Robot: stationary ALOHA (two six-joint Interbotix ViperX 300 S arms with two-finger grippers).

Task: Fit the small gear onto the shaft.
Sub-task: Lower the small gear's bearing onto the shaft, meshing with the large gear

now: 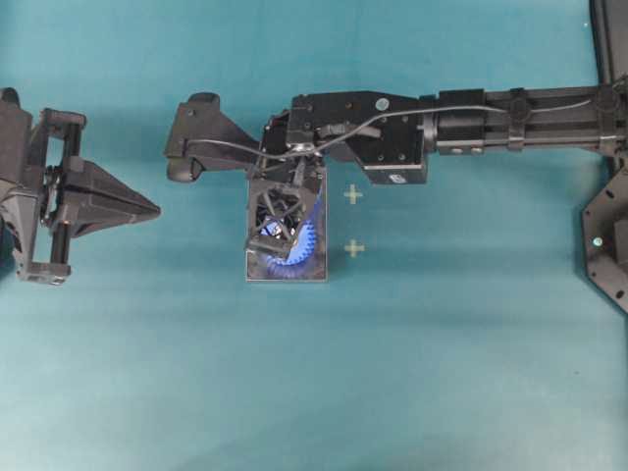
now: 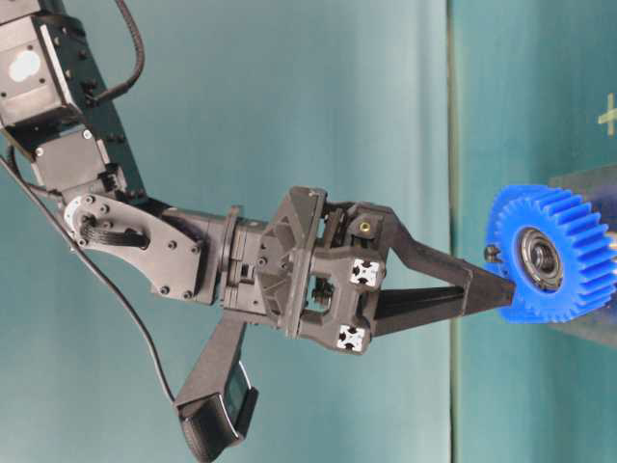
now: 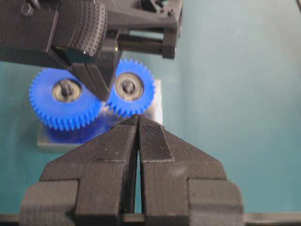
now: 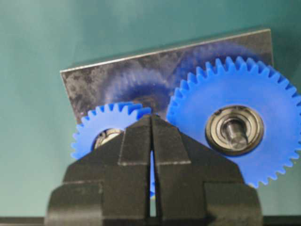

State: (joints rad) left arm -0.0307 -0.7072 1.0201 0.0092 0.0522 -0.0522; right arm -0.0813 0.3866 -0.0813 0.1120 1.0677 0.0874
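Observation:
The small gear (image 4: 88,135) sits tilted above the grey plate (image 4: 103,82), its teeth meeting the larger blue gear (image 4: 254,94). My right gripper (image 4: 151,117) is shut just above the small gear's inner edge, with nothing between its fingers. In the left wrist view its tips (image 3: 104,95) point down between the two gears, beside the small gear (image 3: 143,101). The shaft is hidden under gear and fingers. Off to the left, my left gripper (image 1: 157,209) is shut and holds nothing, its tips (image 3: 138,117) aimed at the plate (image 3: 51,141).
The larger gear (image 3: 47,108) sits on its own peg (image 4: 235,134) on the same plate (image 1: 257,270). Two pale cross marks (image 1: 353,194) lie on the teal mat to the right of the plate. In the table-level view my right gripper (image 2: 496,280) touches a blue gear's rim.

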